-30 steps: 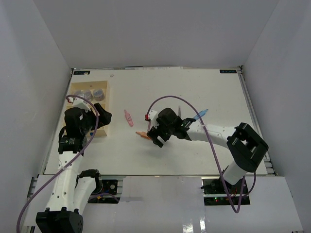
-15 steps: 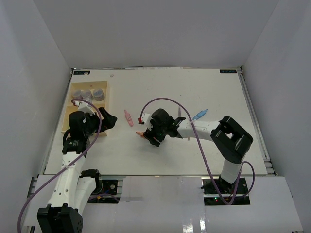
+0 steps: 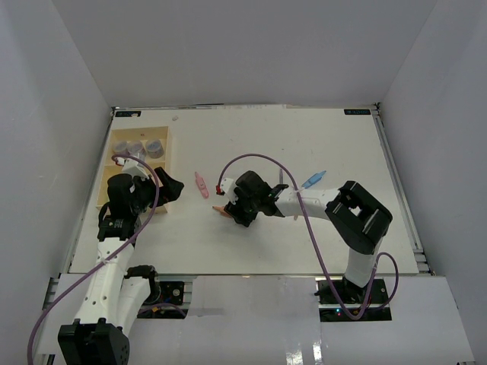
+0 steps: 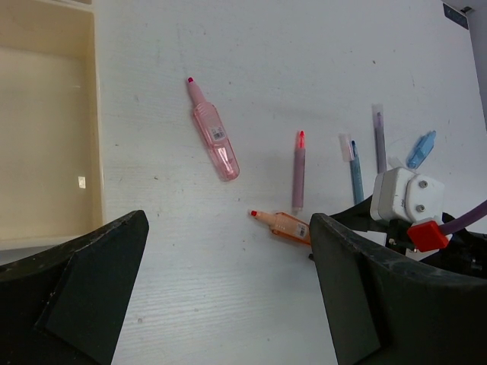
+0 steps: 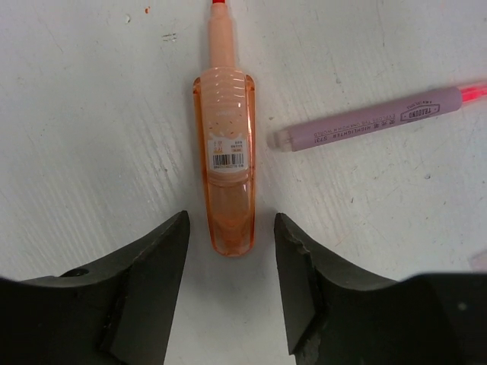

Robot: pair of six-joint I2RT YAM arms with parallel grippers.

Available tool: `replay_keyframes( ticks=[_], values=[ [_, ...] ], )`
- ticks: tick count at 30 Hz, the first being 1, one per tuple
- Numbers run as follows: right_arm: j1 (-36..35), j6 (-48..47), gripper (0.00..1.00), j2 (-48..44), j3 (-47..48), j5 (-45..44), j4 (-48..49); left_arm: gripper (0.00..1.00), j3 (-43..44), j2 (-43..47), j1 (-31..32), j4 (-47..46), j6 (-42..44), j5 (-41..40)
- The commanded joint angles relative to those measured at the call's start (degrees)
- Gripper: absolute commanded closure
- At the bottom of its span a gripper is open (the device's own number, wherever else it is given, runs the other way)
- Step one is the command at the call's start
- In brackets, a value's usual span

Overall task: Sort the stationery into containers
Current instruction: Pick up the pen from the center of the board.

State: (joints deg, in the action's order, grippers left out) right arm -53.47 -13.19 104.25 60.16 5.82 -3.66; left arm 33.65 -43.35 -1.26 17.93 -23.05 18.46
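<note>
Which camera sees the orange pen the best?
The right wrist camera: the orange pen lies big and whole, right up close. The left wrist camera shows it small, its back end hidden. The top camera shows only a tiny orange speck.

I see my right gripper (image 3: 233, 213) down at the orange marker (image 3: 221, 210) on the desk (image 3: 304, 144); a pink marker (image 3: 202, 185) lies near, three grey pots (image 3: 138, 146) sit in the tray (image 3: 105, 186).
</note>
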Motion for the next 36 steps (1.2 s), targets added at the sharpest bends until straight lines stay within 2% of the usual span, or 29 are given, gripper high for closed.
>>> replay_keyframes(
  ticks=[1,5,8,16,18,25,27,36],
  values=[
    [-0.5,-0.7,0.47,0.6,-1.4,-1.7,2.0,0.02,0.4,0.2,0.3,-0.9,-0.2,1.0],
    [-1.1,-0.3,0.48,-1.2,-3.2,-2.0,2.1,0.02,0.2,0.0,0.3,-0.9,-0.3,1.4],
    [-1.5,0.2,0.58,-2.6,-4.1,-1.8,2.3,0.02,-0.1,-0.2,0.3,-0.9,-0.4,2.3],
    [-2.5,1.0,0.60,-4.6,-7.1,-2.1,3.0,0.02,-0.5,-0.2,0.3,-0.8,-0.6,3.2],
    [-2.8,1.2,0.71,-5.7,-7.6,-2.5,3.0,0.02,-0.6,-0.1,0.2,-0.9,-0.7,3.5],
    [-3.0,1.8,0.72,-7.8,-9.7,-3.5,5.3,0.02,-0.9,-0.6,0.3,-1.1,-0.8,4.4],
    [-3.0,1.8,0.84,-7.6,-9.6,-3.5,5.2,0.02,-0.8,-0.6,0.3,-1.1,-0.7,4.5],
    [-3.4,3.7,0.84,-14.9,-11.6,-4.3,5.9,0.02,-1.0,-0.5,0.3,-1.1,-1.8,6.6]
  ],
)
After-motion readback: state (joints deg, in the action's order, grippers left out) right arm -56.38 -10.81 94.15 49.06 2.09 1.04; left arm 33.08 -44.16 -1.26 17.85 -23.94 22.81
